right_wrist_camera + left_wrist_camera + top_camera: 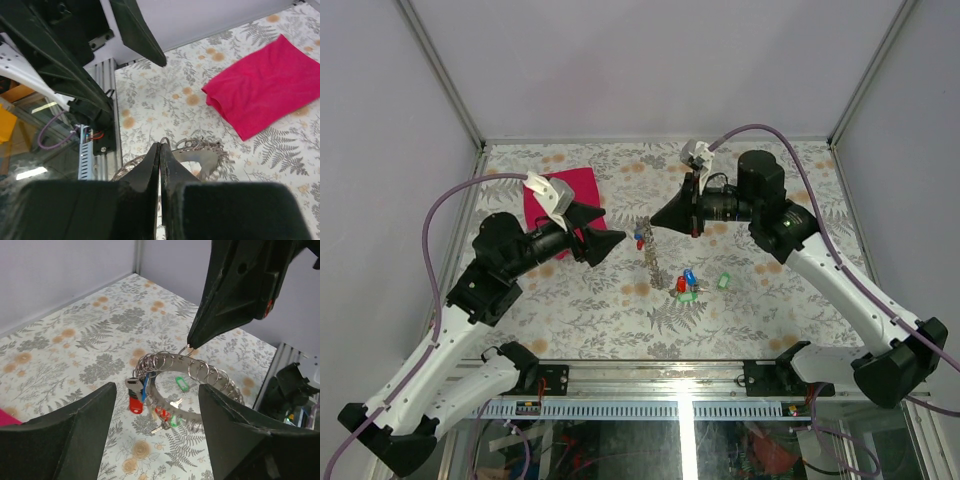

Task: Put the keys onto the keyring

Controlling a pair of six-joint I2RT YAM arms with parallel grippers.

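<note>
1. Pale walls [640, 60] box in the floral counter [570, 305] on three sides. A metal rail [650, 375] runs along its bottom edge in the top view.
2. For moving room, I see bare counter at the lower left and across the right of the top view. The middle is crowded, with both arms reaching in towards each other.
3. At the upper left lies a magenta cloth [580, 185], partly under the left arm and well apart from the ring.
4. My right gripper [655, 220] is closed, its tip pinching the upper edge of the keyring [657, 262]. In the left wrist view the ring hangs tilted from that pinch, with its low end well above the counter.
5. My left gripper [614, 226] has its jaws spread with nothing between them. It sits just left of the ring without touching it.
6. The ring is the only holder here. A red-headed key [135, 402] and a blue-headed key [145, 387] hang at its left end in the left wrist view.
7. More keys [685, 285], red, blue and green, bunch on the counter below the ring.
8. A green tag [724, 280] lies flat on the counter to the right, apart from the ring.
9. In the right wrist view my own fingers cover most of the ring, leaving only a few coils visible past the tip. From the top the ring shows edge-on, as a thin line.
</note>
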